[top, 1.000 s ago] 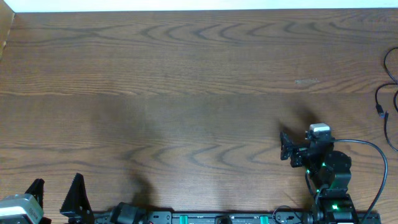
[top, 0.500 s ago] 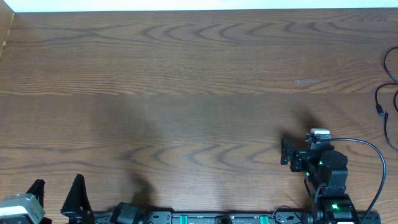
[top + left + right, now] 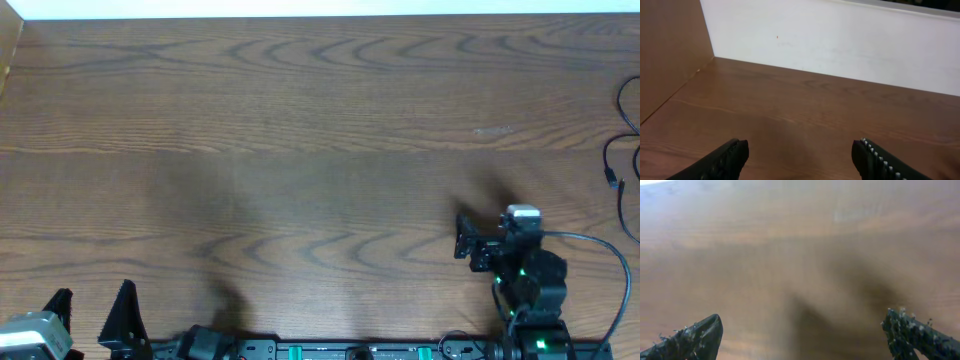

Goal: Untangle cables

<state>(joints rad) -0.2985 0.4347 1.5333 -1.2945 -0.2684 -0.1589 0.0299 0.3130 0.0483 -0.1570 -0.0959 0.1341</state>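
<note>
Black cable (image 3: 611, 180) far right, well apart from wide-open right claw (image 3: 461, 237).

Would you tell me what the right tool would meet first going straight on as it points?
Probably the bare wooden table; nothing else shows ahead of the right tool, though depth is unclear.

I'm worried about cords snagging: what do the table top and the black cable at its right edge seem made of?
Table: wood or wood-look laminate, matte brown, with arched grain lines; which, I cannot tell. Black cable: thin and loosely curved, so probably a flexible plastic or rubber sheath; too small to judge its sheen.
</note>
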